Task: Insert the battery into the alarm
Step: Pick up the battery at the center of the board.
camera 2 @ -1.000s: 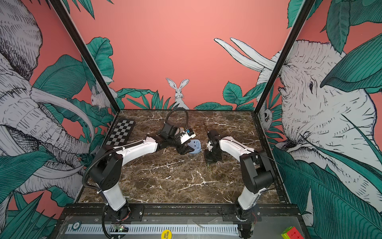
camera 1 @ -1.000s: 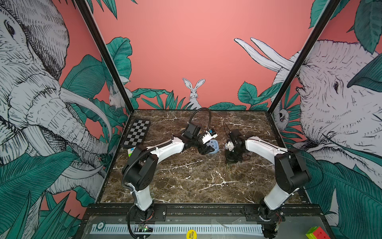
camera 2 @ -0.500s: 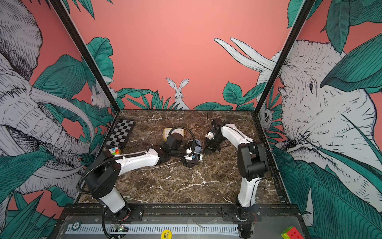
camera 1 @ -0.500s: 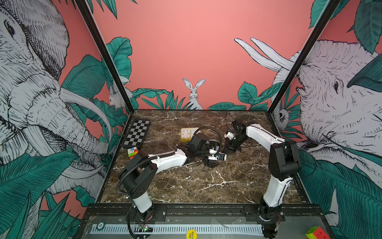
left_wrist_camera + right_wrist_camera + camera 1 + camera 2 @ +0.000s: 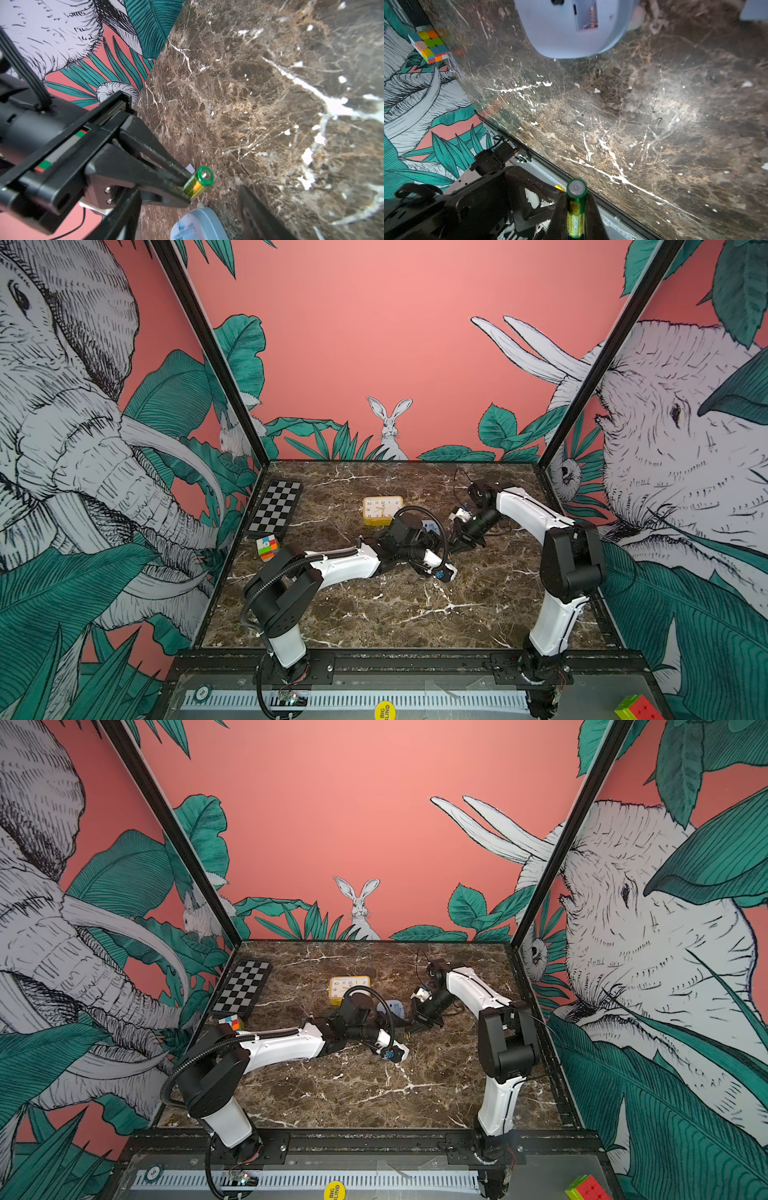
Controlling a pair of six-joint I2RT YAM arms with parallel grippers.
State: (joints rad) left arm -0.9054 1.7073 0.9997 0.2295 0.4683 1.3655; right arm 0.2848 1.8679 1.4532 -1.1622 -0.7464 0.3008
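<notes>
The alarm (image 5: 571, 27) is a light blue case lying back up on the marble, its battery bay with a spring (image 5: 588, 18) uncovered. It also shows in both top views (image 5: 430, 526) (image 5: 394, 1006). My right gripper (image 5: 576, 199) is shut on the green battery (image 5: 576, 209), which sticks out past the fingertips. In the left wrist view that battery (image 5: 198, 182) hangs just above the alarm's rim (image 5: 199, 224). My left gripper (image 5: 434, 537) is held well above the table. Its fingers (image 5: 259, 214) stand wide apart in the air near the battery, with a gap showing on one side.
A yellow clock (image 5: 382, 510) lies face up behind the arms. A checkerboard (image 5: 276, 508) and a colour cube (image 5: 267, 547) sit at the left edge. A light blue piece (image 5: 753, 10) lies beside the alarm. A second cube (image 5: 636, 707) rests outside the front rail.
The left arm has stretched out along the table. The right arm has swung its elbow toward the back, still holding the battery. Both shifted only slightly in the last half second.
</notes>
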